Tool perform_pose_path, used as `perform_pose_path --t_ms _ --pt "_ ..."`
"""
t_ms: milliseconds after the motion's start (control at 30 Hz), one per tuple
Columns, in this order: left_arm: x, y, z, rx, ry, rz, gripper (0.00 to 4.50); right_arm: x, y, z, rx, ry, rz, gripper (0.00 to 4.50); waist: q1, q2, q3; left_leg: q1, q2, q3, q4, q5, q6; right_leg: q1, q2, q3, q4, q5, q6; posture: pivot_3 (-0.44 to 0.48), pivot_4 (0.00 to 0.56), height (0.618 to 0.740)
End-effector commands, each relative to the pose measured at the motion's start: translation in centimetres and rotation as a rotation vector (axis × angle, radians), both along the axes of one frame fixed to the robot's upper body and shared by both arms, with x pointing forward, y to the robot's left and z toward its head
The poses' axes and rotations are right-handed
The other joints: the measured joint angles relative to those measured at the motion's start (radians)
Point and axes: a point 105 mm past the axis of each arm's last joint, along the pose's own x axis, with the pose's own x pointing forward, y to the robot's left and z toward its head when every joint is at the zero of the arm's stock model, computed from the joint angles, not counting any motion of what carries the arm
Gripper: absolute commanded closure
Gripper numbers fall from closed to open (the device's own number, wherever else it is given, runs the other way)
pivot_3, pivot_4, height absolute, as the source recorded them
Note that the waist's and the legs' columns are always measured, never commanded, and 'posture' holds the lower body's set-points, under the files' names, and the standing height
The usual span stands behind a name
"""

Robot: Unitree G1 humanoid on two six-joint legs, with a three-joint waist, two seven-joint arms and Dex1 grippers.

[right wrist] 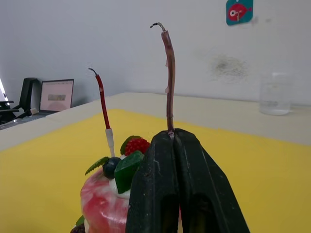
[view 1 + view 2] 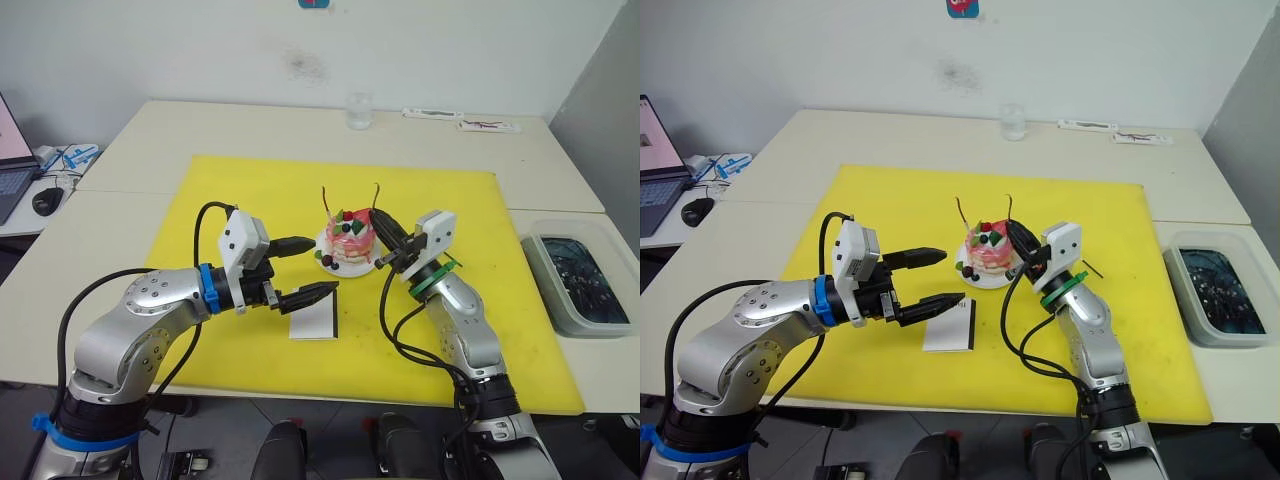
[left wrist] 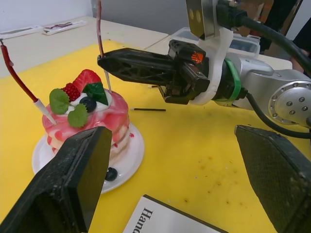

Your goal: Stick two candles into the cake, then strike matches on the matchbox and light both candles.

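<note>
The pink-and-white cake [image 2: 348, 243] sits on its white plate [image 3: 131, 155] in the middle of the yellow mat [image 2: 250, 190]. Two thin reddish candles rise from it. One candle [image 1: 102, 102] stands free. My right gripper [image 1: 172, 136] is shut on the other candle [image 1: 168, 73] just above the cake top, and that candle's pale end reaches down into the cake. Left of the cake, my left gripper [image 2: 322, 265] hangs open above the white matchbox [image 2: 314, 320], which lies flat on the mat. One short dark match [image 3: 148, 109] lies on the mat beyond the right gripper.
A clear glass [image 2: 359, 110] and white packets [image 2: 432, 113] stand at the table's far edge. A clear bin [image 2: 580, 280] with dark contents sits to the right of the mat. A laptop and a mouse [image 2: 46, 200] are at the far left.
</note>
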Motion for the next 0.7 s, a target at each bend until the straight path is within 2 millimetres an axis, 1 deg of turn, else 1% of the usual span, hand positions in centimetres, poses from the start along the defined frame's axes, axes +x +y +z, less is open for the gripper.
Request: perform_pose_path --t_ms 33,200,567,700 --pt "-0.4 -0.3 1.3 -0.001 -0.055 -0.025 0.00 -0.2 0.1 0.5 0.015 -0.028 0.003 4.45 0.000 0.000 0.000 0.000 0.000 0.000 0.000 0.000 0.000 0.000 0.000 0.000 0.000 0.000 0.000 0.000 0.150 0.740" --pt "-0.3 -0.3 1.2 -0.001 -0.054 -0.027 0.00 -0.2 0.2 0.4 0.016 -0.025 0.005 4.45 0.000 0.000 0.000 0.000 0.000 0.000 0.000 0.000 0.000 0.000 0.000 0.000 0.000 0.000 0.000 0.000 0.150 0.740" --pt "-0.5 -0.4 1.1 0.001 -0.053 -0.033 0.00 -0.3 -0.1 -2.1 -0.013 0.026 -0.016 4.45 0.000 0.000 0.000 0.000 0.000 0.000 0.000 0.000 0.000 0.000 0.000 0.000 0.000 0.000 0.000 0.000 0.150 0.740" --pt "-0.5 -0.4 1.1 0.003 -0.053 -0.033 0.00 -0.4 0.0 -2.1 -0.011 0.027 -0.009 4.45 0.000 0.000 0.000 0.000 0.000 0.000 0.000 0.000 0.000 0.000 0.000 0.000 0.000 0.000 0.000 0.000 0.150 0.740"
